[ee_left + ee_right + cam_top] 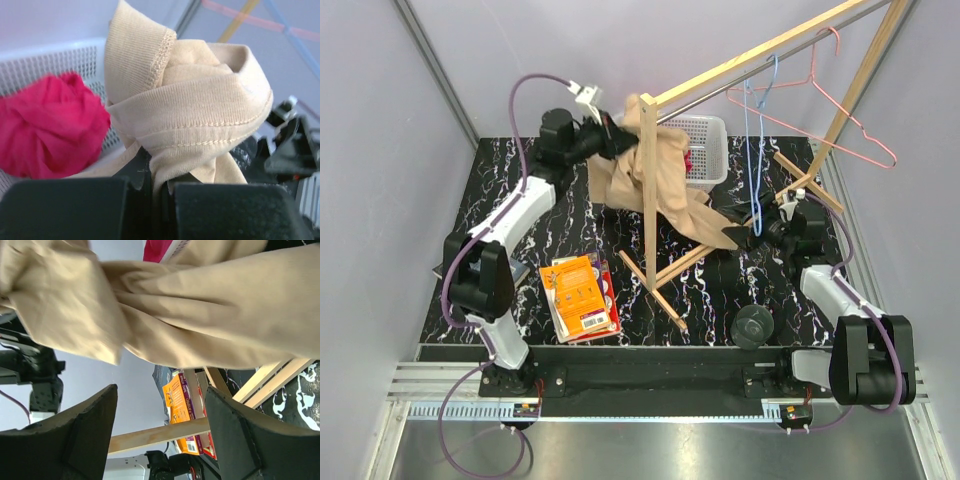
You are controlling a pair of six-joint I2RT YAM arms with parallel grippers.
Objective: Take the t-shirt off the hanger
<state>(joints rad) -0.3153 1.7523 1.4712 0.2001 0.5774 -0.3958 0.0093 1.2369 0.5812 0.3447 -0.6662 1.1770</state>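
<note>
Fingers of the left hand (160,192) pinched shut on a bunched beige cloth t-shirt (200,115); the right hand (160,390) stood open near its lower folds. The shirt draped against a pale wooden rack (649,215), beside a white mesh basket (708,135).

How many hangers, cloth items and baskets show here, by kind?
Hangers: 2, the pink hanger and the blue hanger, both on the rail.
Cloth items: 2, the beige t-shirt and the red cloth.
Baskets: 1, the white basket.
Total: 5.
</note>
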